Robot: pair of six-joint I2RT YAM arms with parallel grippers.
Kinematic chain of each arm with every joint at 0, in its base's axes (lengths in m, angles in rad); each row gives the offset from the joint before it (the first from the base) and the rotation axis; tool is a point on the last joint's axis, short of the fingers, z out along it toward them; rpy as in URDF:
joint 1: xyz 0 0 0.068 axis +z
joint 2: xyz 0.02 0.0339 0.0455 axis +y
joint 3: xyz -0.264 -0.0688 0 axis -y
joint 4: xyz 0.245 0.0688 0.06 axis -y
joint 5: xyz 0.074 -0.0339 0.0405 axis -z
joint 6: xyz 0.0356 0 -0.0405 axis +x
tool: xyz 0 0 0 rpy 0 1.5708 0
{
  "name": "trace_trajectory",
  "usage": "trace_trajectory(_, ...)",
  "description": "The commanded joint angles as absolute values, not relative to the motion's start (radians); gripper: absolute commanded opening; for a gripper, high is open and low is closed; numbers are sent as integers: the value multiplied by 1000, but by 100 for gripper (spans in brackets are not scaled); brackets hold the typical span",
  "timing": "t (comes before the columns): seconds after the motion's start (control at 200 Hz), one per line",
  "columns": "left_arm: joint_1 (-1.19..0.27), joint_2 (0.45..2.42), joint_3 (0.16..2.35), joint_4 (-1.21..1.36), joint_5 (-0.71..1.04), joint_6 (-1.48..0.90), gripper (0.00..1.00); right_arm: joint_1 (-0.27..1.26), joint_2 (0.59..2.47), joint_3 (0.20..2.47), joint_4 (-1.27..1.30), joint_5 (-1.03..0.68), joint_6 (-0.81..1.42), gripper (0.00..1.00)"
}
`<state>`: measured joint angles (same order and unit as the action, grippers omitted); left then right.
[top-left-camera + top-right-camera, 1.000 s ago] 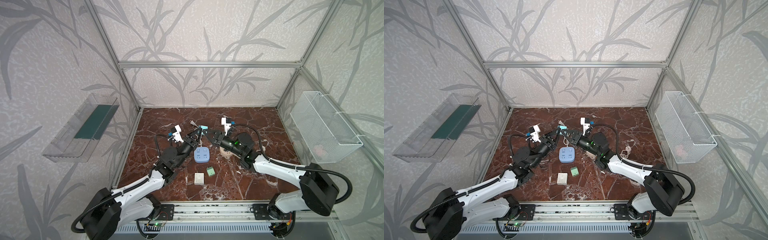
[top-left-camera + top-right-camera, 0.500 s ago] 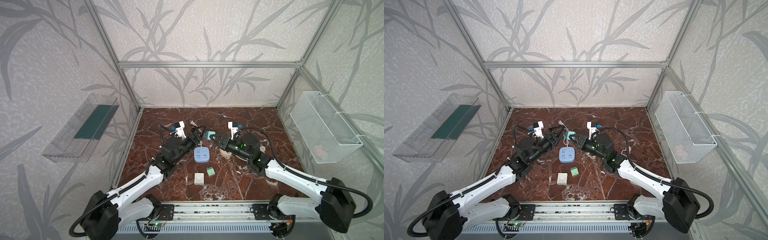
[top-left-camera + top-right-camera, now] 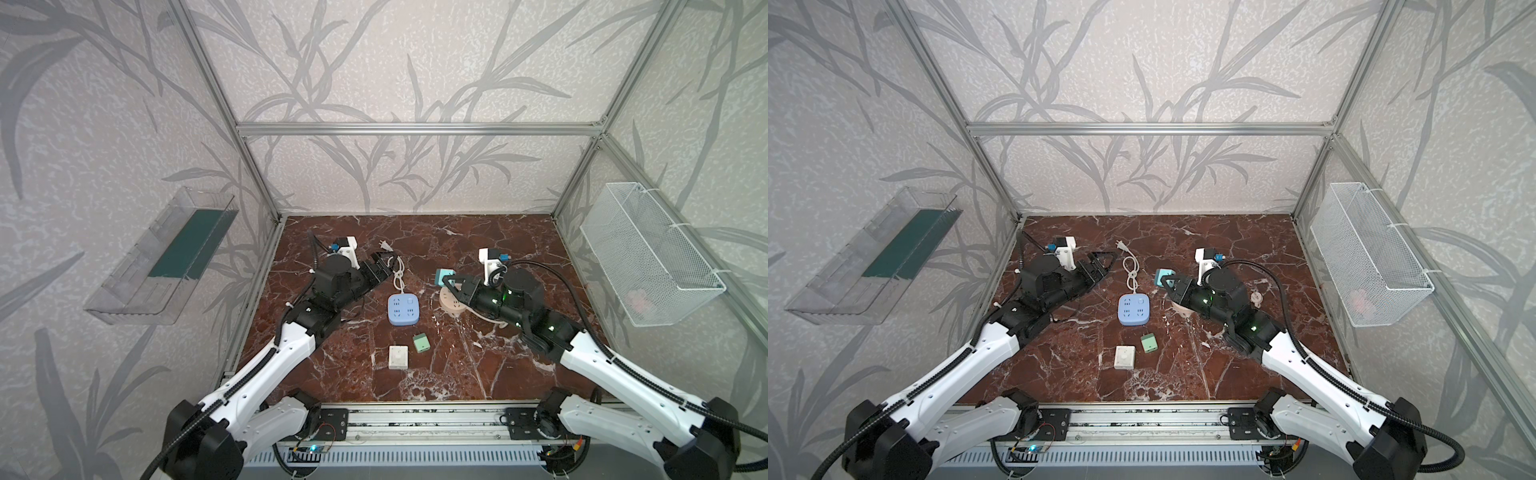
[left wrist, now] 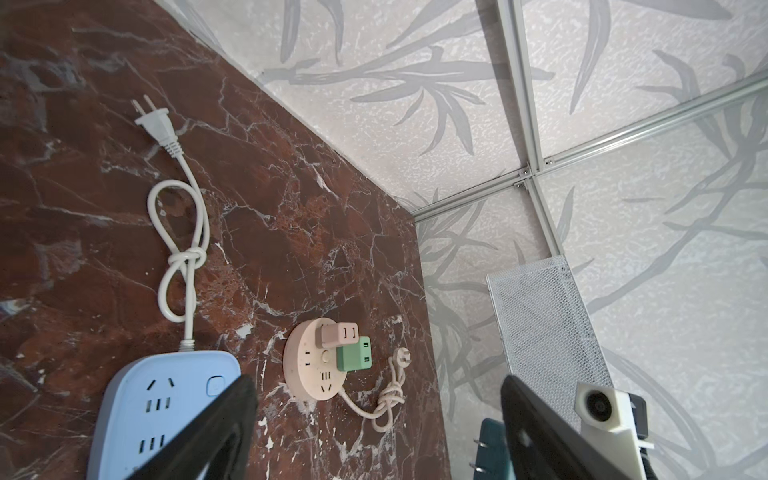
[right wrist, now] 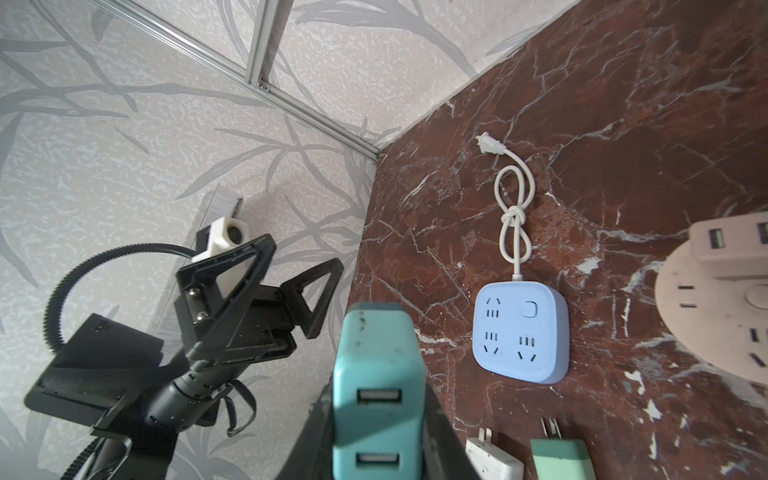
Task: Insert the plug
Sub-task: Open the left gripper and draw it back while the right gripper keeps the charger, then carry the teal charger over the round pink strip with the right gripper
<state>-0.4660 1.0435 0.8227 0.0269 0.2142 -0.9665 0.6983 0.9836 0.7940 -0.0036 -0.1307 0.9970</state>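
Red marble floor (image 3: 478, 241), leaf-papered walls (image 3: 415, 62).
Right gripper (image 3: 451, 284) clamps the teal plug (image 3: 442, 275); left gripper (image 3: 1102, 262) gapes wide (empty), left of the blue power strip (image 3: 403, 306).

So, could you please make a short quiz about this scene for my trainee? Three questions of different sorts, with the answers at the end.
1. True or false: the left claw is open and holds nothing.
2. What does the right claw grip? A) the teal cube plug B) the white square plug C) nothing
3. Fill in the number: ___ plugs sit in the pink round socket block.

Key: 1 true. 2 A. 3 two, one pink and one green.
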Motion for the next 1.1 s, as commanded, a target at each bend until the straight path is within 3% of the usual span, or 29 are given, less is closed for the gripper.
trace_trajectory(0.0, -462, 1021, 869, -158, 176, -807, 89, 697, 961, 831, -127, -75, 960, 0)
trace_trajectory(0.375, -461, 1108, 939, -440, 77, -665, 87, 698, 1072, 1011, -385, -40, 841, 0)
trace_trajectory(1.095, -446, 1031, 805, -377, 95, -628, 85, 726, 1359, 1380, -770, 99, 652, 0)
